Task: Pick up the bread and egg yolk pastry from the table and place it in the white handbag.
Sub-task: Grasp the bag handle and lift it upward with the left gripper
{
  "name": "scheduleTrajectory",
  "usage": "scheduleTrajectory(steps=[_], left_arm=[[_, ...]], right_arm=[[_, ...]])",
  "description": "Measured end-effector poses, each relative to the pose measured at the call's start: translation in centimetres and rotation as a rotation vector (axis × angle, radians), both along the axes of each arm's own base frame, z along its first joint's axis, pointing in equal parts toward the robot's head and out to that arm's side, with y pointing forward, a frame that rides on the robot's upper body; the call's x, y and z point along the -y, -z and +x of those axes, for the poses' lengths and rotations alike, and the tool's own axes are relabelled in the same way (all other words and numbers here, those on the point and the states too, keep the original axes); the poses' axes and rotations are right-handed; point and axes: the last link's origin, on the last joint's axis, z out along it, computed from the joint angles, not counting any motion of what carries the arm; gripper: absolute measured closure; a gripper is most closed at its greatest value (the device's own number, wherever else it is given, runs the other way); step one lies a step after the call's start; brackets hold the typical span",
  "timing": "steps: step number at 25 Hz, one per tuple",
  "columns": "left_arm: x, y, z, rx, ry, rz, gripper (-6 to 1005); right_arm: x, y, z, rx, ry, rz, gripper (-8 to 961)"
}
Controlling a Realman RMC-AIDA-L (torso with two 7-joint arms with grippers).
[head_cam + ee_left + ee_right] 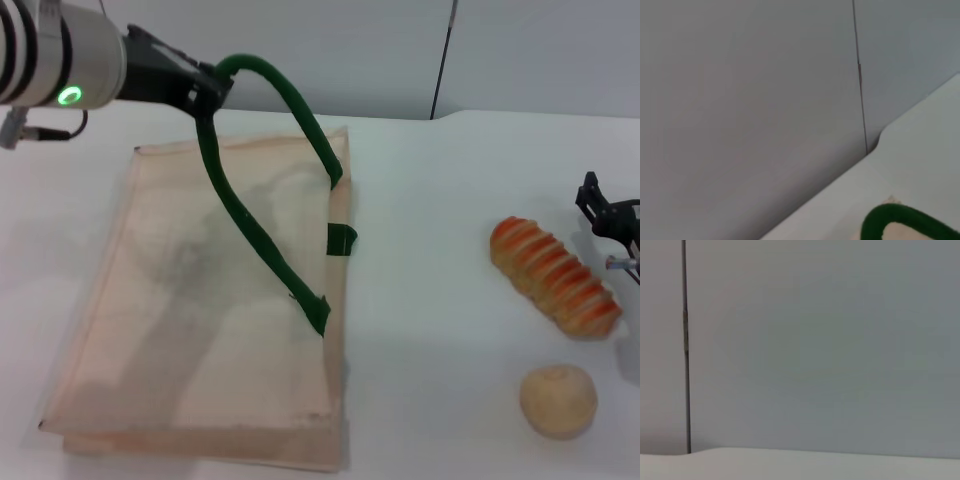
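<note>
The white handbag (200, 310) lies flat on the left half of the table. My left gripper (205, 92) is shut on one of its dark green handles (255, 215) and holds it raised above the bag's far edge; a bend of that handle (905, 222) shows in the left wrist view. The bread (555, 275), a tan loaf with orange ridges, lies at the right. The egg yolk pastry (558, 400), a plain pale ball, sits just in front of it. My right gripper (612, 222) is at the right edge, just beyond the bread's far end.
A grey wall with a dark vertical seam (443, 60) stands behind the white table (430, 260). The right wrist view shows only that wall and the table's far edge (800, 455).
</note>
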Motion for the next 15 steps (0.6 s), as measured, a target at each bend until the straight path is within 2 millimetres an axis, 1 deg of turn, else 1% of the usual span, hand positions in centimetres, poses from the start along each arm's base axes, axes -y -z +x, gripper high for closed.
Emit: scheduleTrajectory(steps=[10, 15], left_arm=[[1.3, -2.1, 2.3, 0.026, 0.081, 0.019, 858], [1.9, -2.6, 3.1, 0.020, 0.104, 0.019, 858]], right_arm=[[-0.4, -0.1, -0.3, -0.001, -0.008, 0.004, 95], [-0.5, -0.2, -0.4, -0.006, -0.005, 0.011, 95]])
